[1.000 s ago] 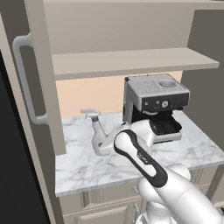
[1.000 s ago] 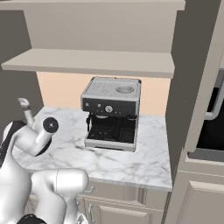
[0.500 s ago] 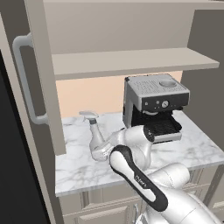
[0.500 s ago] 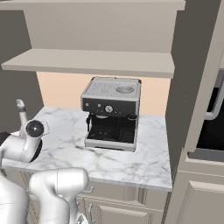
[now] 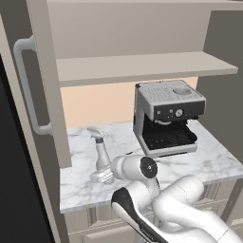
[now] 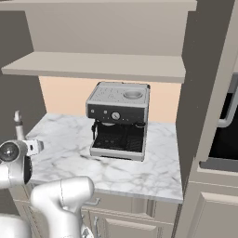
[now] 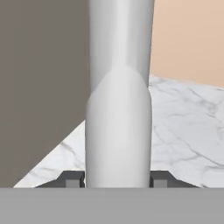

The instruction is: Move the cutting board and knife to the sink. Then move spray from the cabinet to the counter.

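Observation:
The pale grey spray (image 5: pixel 101 153) stands upright low over the left part of the white marble counter (image 5: pixel 209 161), trigger head on top. My gripper (image 5: pixel 101 174) is shut on the spray's lower body; I cannot tell if its base touches the slab. In the hand view the spray (image 7: pixel 119 109) rises between the two fingertips (image 7: pixel 72 179). The right base view has the spray's top (image 6: pixel 17 122) above my gripper (image 6: pixel 33 147) at the left edge. The cabinet's shelf (image 5: pixel 142 69) is bare, its door (image 5: pixel 47 95) open. The cutting board, knife and sink are out of view.
A silver espresso machine (image 5: pixel 166 116) stands on the counter to the right of the spray. The open door's curved handle (image 5: pixel 26 90) juts out at the left. A tall side panel and a dark built-in oven (image 6: pixel 225 139) close off the right.
The arm has folded down and the elbow has sunk toward the base. The spray, still in the gripper, has come down a little toward the counter.

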Motion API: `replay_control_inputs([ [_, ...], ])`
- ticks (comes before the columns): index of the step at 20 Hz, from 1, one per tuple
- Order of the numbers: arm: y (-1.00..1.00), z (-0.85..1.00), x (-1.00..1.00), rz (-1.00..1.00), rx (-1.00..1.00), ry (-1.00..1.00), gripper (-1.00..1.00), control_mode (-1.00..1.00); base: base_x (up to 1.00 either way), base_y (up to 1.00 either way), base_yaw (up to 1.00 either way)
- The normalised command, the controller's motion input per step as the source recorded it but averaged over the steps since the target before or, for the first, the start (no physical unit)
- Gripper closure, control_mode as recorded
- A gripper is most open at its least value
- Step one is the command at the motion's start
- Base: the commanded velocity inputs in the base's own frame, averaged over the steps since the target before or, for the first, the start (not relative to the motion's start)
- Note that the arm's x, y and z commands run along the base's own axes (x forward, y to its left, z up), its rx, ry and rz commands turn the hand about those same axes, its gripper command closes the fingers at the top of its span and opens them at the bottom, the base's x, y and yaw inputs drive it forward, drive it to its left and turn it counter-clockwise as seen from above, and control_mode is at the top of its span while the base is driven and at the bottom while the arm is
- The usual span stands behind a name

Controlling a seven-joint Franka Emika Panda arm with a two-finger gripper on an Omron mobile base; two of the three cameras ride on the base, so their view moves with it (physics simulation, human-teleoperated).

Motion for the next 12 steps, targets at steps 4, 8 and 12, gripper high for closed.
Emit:
replay_control_inputs([
  [4, -0.01, -0.53, -0.05, -0.28, 0.03, -0.18, 1.0, -1.0, 0.0, 0.0, 0.0],
  [8, -0.11, -0.44, 0.08, -0.25, 0.06, -0.14, 1.0, -1.0, 0.0, 0.0, 0.0],
  [12, -0.08, -0.28, 0.14, -0.2, 0.08, -0.12, 1.0, -1.0, 0.0, 0.0, 0.0],
])
